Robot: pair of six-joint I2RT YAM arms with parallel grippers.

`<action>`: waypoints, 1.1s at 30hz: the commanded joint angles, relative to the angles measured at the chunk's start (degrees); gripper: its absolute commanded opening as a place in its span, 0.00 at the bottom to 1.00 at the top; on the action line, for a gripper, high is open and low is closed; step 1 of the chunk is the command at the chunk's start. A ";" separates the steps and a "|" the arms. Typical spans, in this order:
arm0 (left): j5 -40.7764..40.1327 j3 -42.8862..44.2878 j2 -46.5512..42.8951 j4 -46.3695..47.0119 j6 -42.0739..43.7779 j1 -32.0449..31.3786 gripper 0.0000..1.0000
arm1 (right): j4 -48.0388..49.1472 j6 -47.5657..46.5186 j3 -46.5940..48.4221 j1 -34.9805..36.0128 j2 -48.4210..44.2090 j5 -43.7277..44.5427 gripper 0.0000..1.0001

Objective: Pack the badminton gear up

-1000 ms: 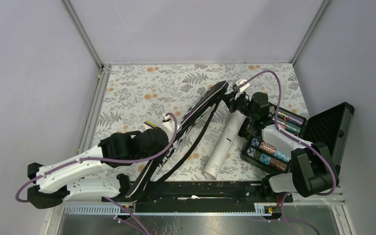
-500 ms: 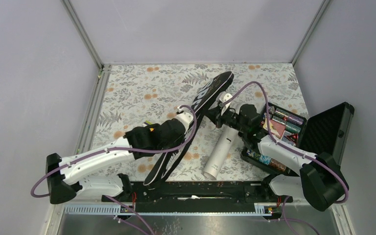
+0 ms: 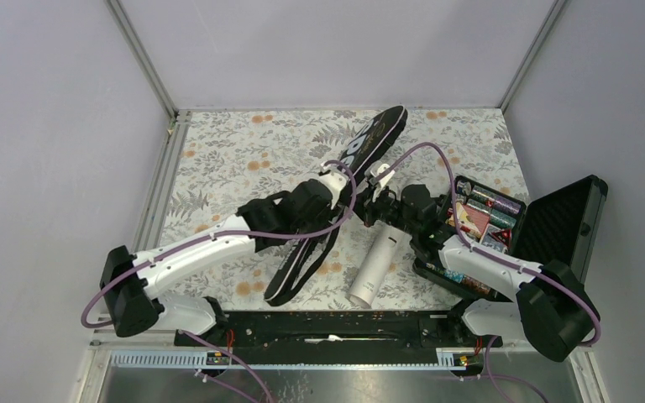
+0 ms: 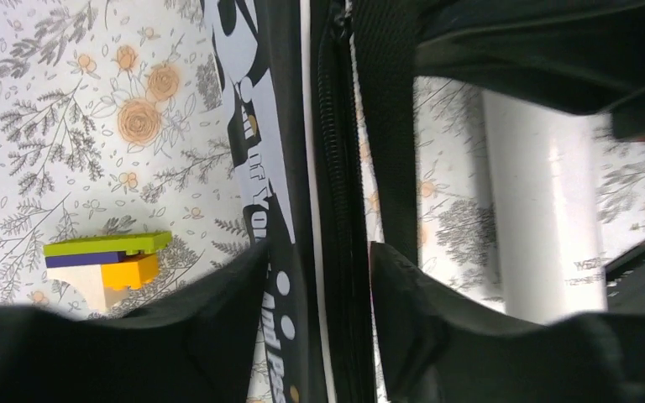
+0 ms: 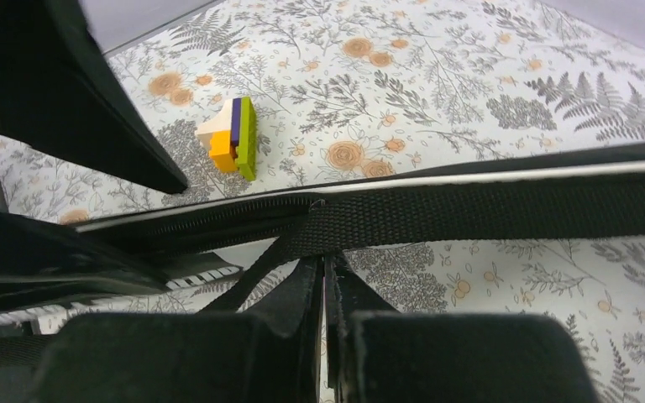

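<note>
Black racket bag (image 3: 375, 138) is held up diagonally above the floral table (image 3: 235, 159), wide end toward the far right, narrow end toward the near middle, between the two arms. Left gripper (image 4: 319, 256) is over the bag's middle with its jaws apart, one finger (image 4: 218, 311) on the lettered side and the other on the strap side, so the zipper (image 4: 336, 193) edge runs between them. Cannot tell whether either pad actually presses the fabric. Right gripper (image 5: 326, 269) is just beside it on the right, jaws together and clamped on the bag's black strap (image 5: 487, 214) where the webbing forks down from the long band. The strap is pulled taut along the bag's edge in the right wrist view. White tube (image 3: 374, 267) lies on the table just right of the bag, under the right arm, running roughly alongside it with one end toward the near edge. It is not inside the bag. A small stack of toy blocks (image 4: 109, 260) in green, purple, orange and cream sits on the table left of the bag. An open black case (image 3: 567, 222) holding foil-wrapped items (image 3: 487, 206) sits at the right edge, well apart from the bag.
</note>
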 commanded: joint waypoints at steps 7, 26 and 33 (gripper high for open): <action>6.41 0.38 -22.97 -4.23 20.84 -0.12 0.67 | 1.40 10.52 6.60 0.58 0.86 12.34 0.00; 15.74 -23.94 -46.85 10.42 21.61 -3.83 0.81 | -3.98 20.19 19.53 0.06 6.14 20.88 0.00; 16.93 -28.13 -50.15 11.84 17.74 -4.00 0.88 | -4.19 21.84 21.87 -0.01 7.52 24.11 0.00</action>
